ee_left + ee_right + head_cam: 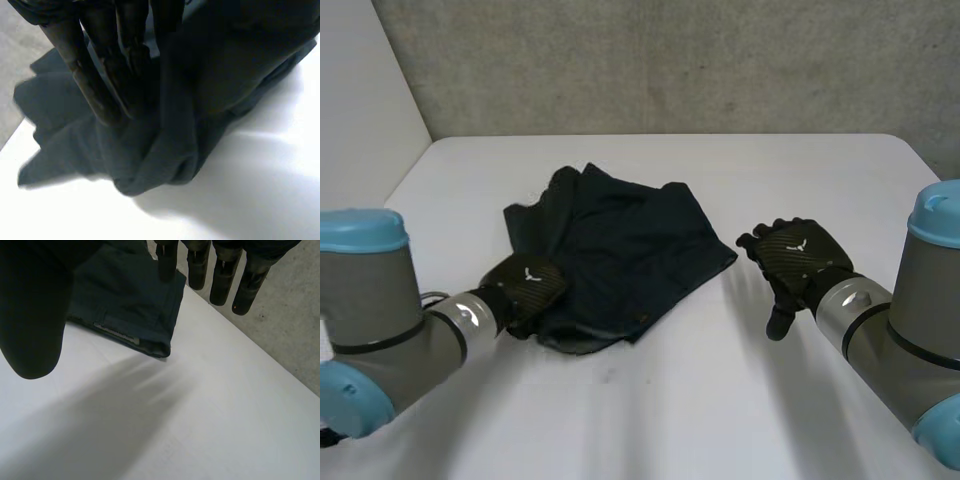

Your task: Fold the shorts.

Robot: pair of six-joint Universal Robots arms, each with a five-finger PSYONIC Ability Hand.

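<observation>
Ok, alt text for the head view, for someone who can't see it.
Dark shorts lie rumpled on a white table. The left hand grips their near left part; the right hand is open, beside them and apart.

The shorts (620,250) lay on the table (720,400); the left hand (525,285) gripped their near left part; the right hand (798,258) hung over bare table just right of them, apart from the cloth; a wall (670,60) stood behind.

Grey arms (390,335) with light-blue caps (356,229) carry black, white-marked robot hands (526,285) (798,256).
</observation>
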